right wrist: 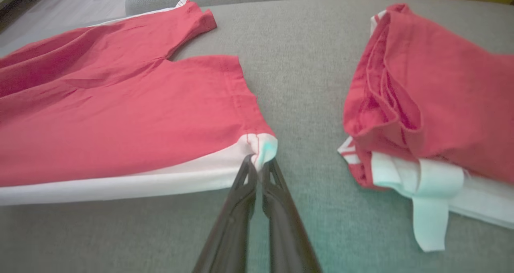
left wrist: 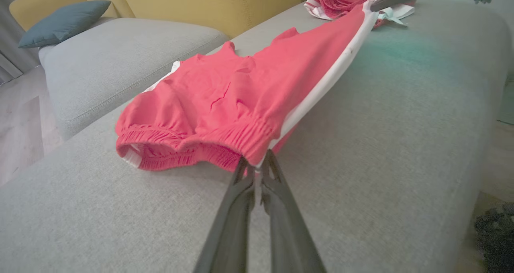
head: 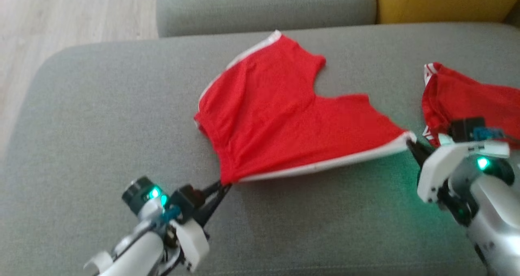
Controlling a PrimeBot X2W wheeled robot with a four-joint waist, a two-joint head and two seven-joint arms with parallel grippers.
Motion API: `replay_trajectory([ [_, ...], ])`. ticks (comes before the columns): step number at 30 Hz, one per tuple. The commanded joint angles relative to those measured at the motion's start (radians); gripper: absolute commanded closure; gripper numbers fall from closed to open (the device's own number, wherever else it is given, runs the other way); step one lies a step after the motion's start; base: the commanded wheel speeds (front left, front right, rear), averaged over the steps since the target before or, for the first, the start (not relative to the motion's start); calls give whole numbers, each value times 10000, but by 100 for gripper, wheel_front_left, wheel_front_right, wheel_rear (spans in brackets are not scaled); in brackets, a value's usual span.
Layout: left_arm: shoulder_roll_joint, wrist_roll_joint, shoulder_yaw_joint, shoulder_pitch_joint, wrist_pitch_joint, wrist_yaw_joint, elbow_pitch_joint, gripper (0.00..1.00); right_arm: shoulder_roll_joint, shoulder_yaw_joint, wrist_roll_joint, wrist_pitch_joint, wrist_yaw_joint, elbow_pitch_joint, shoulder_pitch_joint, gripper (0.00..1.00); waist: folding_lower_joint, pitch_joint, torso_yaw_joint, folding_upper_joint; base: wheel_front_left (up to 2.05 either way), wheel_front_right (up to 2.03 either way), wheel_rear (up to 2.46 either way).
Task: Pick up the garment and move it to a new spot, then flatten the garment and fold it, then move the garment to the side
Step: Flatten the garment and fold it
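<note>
The garment (head: pixel 280 113) is a pair of red shorts with white side stripes, spread on the grey sofa cushion (head: pixel 101 117). My left gripper (head: pixel 224 184) is shut on the waistband corner nearest me; the left wrist view shows the garment (left wrist: pixel 225 92) with the gathered elastic pinched by my left gripper (left wrist: pixel 259 166). At the right, my right gripper (head: pixel 409 141) is shut on the white-striped leg hem corner, which my right gripper (right wrist: pixel 259 162) pinches on the garment (right wrist: pixel 120 116) in its own wrist view. The white-striped edge is stretched taut between both grippers, slightly lifted.
A second red garment (head: pixel 463 97), folded, with white trim, lies at the right of the cushion, close behind my right gripper. A yellow sofa back (head: pixel 443 2) stands beyond, and another grey cushion (left wrist: pixel 120 60) with a blue pillow (left wrist: pixel 64 22) is nearby. Wooden floor (head: pixel 61 12) lies to the left.
</note>
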Motion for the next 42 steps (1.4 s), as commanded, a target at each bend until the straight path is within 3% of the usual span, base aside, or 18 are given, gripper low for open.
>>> replay_trajectory([
  [1, 415, -42, 378, -257, -49, 93, -248, 100, -382, 37, 160, 91, 31, -384, 32, 100, 0, -170, 21, -1, 0, 0, 0],
  [12, 612, -194, -286, 780, 667, 127, -1673, 100, -1608, -791, 971, 1794, 31, -3131, 2080, 100, 0, -531, 250, -1, 0, 0, 0],
  [25, 342, -1073, 549, 88, 947, 459, -2603, 100, -1667, -2452, -320, 3110, 31, -5270, 1255, 100, 0, 262, 1161, -1, 0, 0, 0],
  [34, -55, -1253, 844, -1060, 1021, 433, -2382, 100, -1850, -2094, -1113, 3637, 31, -5232, -799, 100, 0, 1365, 1836, -1, 0, 0, 0],
  [42, -819, -1584, 894, -2183, 856, 286, -1049, 100, -1994, -778, -1549, 3635, 31, -3981, -3020, 100, 0, 2311, 2492, -1, 0, 0, 0],
])
